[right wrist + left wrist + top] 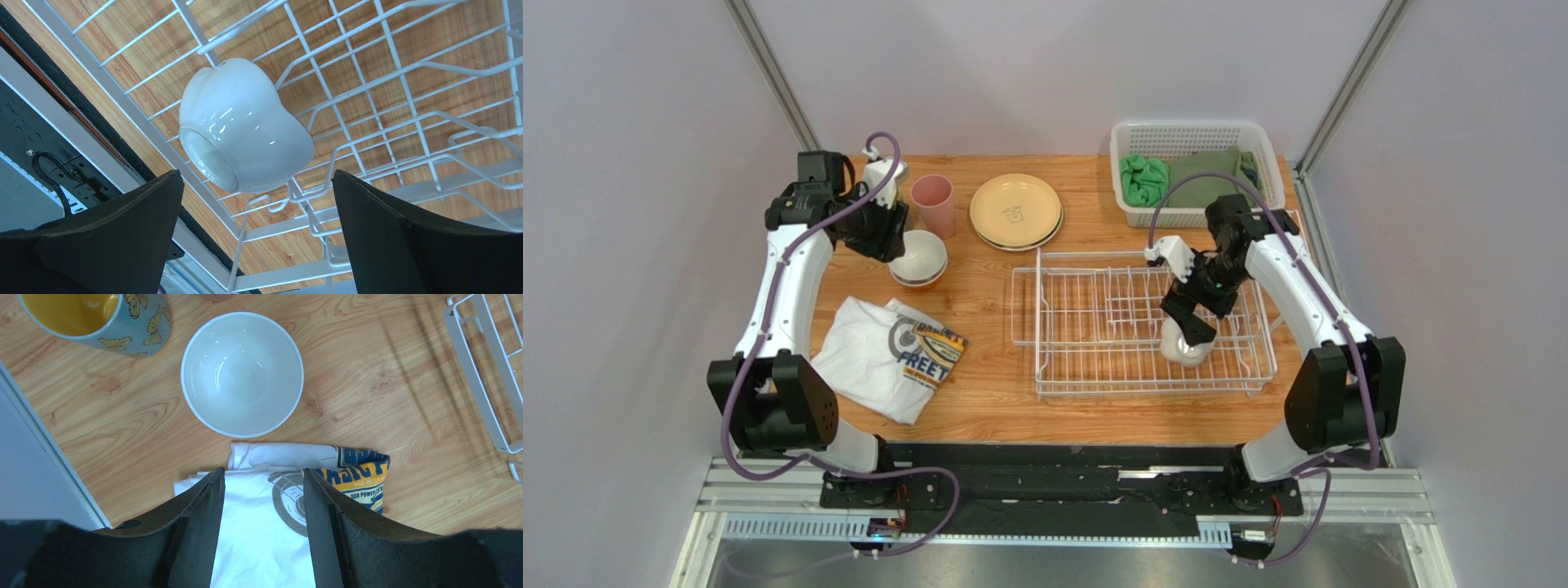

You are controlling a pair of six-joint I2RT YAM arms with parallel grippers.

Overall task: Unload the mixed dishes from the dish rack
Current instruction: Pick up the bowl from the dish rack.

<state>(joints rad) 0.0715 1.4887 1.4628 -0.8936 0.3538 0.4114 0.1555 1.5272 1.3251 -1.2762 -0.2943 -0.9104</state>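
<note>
Looking from top: right gripper (1192, 321) hovers over last small white dish (1187, 348), near-right in dish rack (1136, 390); plates (1015, 210), pink cup (933, 203), white bowl (919, 257) already out, far left; left wrist: left gripper (263, 478) spread, empty, above T-shirt (264, 539); right wrist: fingers wide apart, dish tipped, ungrasped.

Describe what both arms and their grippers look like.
The left arm and right arm have white curved links, black joint housings and a looping purple cable each. The left gripper and right gripper have matte black, wedge-shaped fingers.
</note>
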